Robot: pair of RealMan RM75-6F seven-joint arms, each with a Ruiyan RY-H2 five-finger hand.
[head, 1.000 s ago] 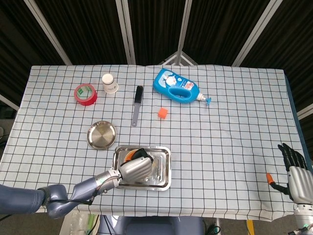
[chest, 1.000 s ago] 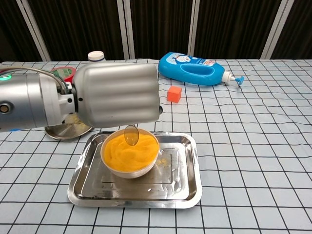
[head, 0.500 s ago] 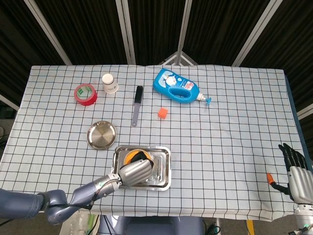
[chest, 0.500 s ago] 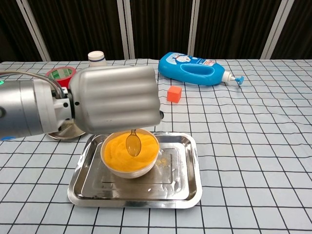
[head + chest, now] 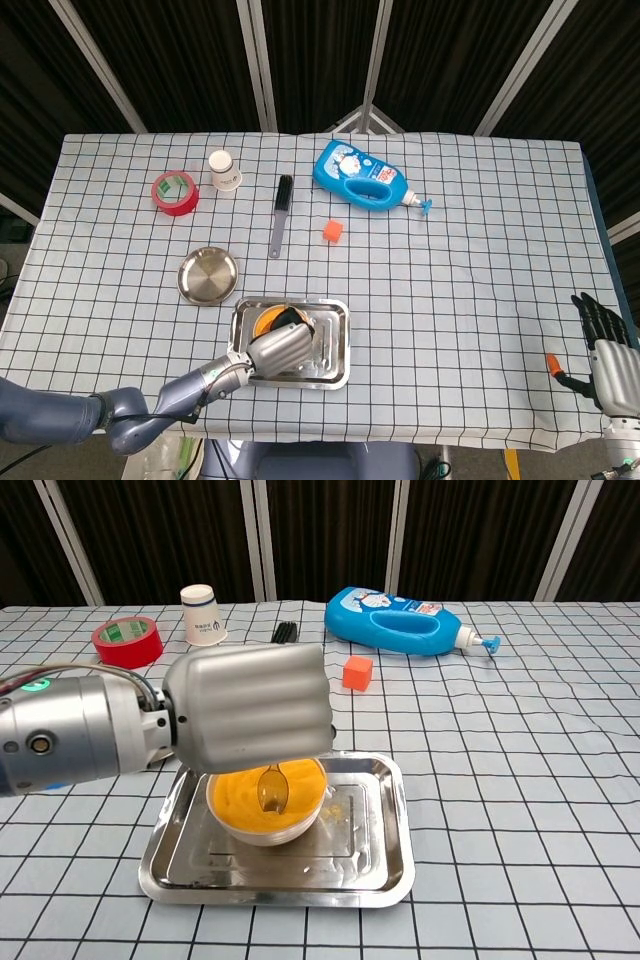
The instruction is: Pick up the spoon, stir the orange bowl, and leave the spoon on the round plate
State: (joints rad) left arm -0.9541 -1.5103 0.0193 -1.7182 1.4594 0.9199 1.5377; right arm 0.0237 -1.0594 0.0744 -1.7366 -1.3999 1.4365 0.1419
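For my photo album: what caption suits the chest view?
Robot's left hand dips a spoon into the orange bowl on a steel tray.

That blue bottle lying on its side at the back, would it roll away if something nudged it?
Probably not far: the blue bottle looks flattish and has a handle, so it would likely slide rather than roll. Its pump nozzle sticks out and might snag. The plastic probably feels smooth, perhaps slippery.
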